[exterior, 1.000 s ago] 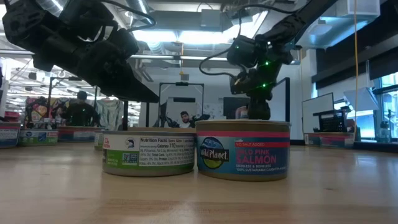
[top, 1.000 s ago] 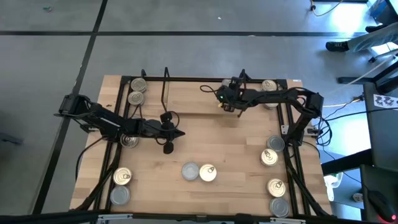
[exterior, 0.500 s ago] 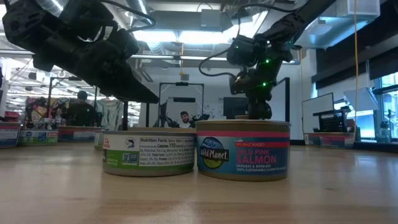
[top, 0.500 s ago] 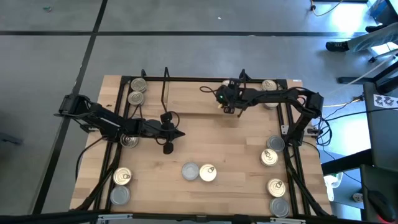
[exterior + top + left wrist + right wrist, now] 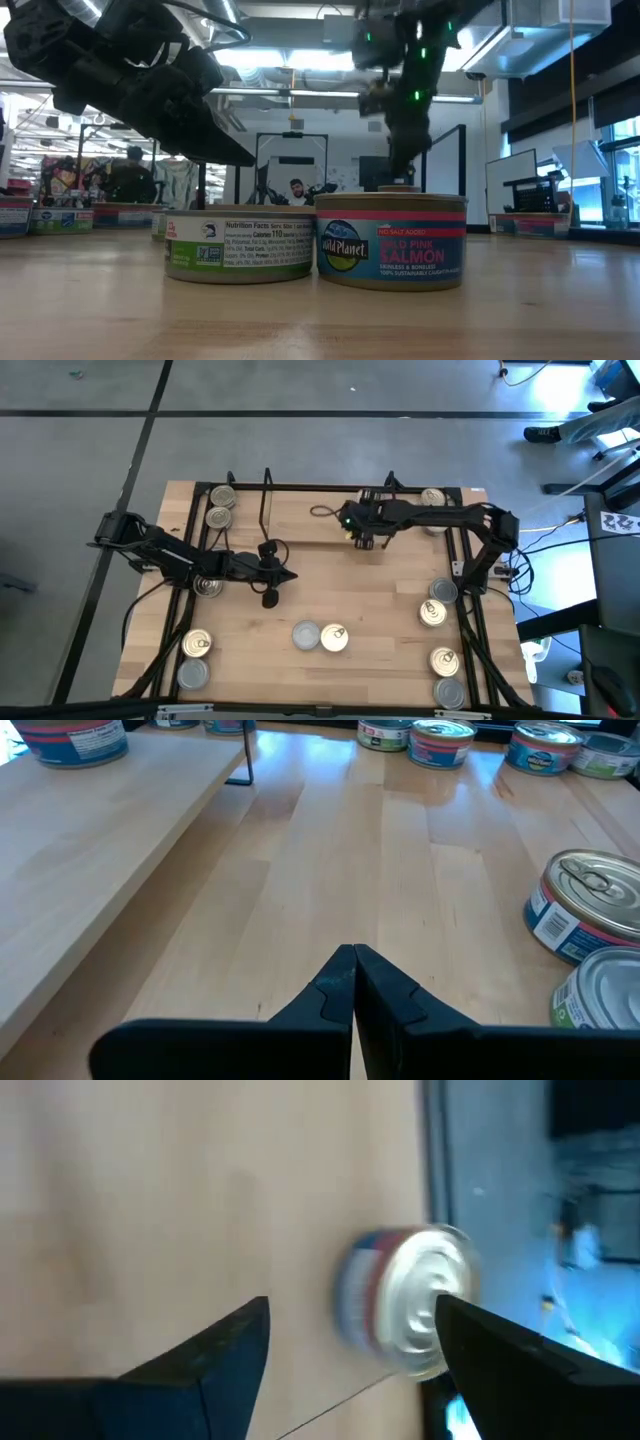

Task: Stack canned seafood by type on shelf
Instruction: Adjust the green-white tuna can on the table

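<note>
My right gripper (image 5: pixel 352 1308) hangs open over the shelf's light board (image 5: pixel 310 520), above a tin (image 5: pixel 415 1315) with a silver top. The tin stands on the board beside the black frame rail, clear of both fingers. In the low view only the tin's top (image 5: pixel 398 187) peeks out behind the pink salmon tin (image 5: pixel 392 242). The right gripper (image 5: pixel 362 538) shows over the board's right part in the high view. My left gripper (image 5: pixel 290 576) is shut and holds nothing, low over the tabletop left of centre.
Two tins stand side by side near the front centre, one silver-topped (image 5: pixel 306 635) and one gold-lidded (image 5: pixel 334 638). More tins line the left (image 5: pixel 197 644) and right (image 5: pixel 443 591) edges and the far corners (image 5: pixel 222 497). The shelf's wire loops (image 5: pixel 266 500) stand upright.
My right gripper has risen from just over the tin on the shelf and drifted a little toward the table's left, tipping as it went. The tin has stayed on the board.
</note>
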You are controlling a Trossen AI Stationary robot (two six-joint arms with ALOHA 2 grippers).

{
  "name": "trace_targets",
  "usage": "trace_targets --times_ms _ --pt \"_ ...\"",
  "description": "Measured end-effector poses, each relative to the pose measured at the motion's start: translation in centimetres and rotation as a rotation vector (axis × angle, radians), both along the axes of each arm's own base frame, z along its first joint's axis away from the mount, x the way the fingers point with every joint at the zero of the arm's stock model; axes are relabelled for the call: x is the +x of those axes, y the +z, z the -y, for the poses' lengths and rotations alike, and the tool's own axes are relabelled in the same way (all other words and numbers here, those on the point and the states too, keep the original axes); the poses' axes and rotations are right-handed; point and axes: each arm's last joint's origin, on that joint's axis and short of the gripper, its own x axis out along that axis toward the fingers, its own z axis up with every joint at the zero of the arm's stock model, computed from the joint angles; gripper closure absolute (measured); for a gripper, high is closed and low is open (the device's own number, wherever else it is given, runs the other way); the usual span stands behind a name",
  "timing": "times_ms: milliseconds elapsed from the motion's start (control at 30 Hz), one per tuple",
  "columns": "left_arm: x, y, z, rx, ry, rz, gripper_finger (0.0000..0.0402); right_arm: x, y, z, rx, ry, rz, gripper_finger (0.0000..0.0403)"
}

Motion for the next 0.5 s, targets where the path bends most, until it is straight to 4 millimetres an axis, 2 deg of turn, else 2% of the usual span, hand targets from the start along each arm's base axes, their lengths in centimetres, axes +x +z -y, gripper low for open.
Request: trace_targets --times_ms 167,333,500 --pt "0.0 0.0 0.3 0.002 -0.021 0.001 0.0400 1.0 1.4 -5.6 0.176 0.174 0.003 0.0132" --pt "0.2 0.3 1.1 -0.008 -0.052 0.016 0.0400 0.8 1.2 -10.8 0.293 0.288 -0.019 0.0146" --pt "1.1 1.7 2.9 0.005 -0.093 0.043 0.0400 0.0 0.6 -15.7 0.363 0.379 -0.053 0.0164"
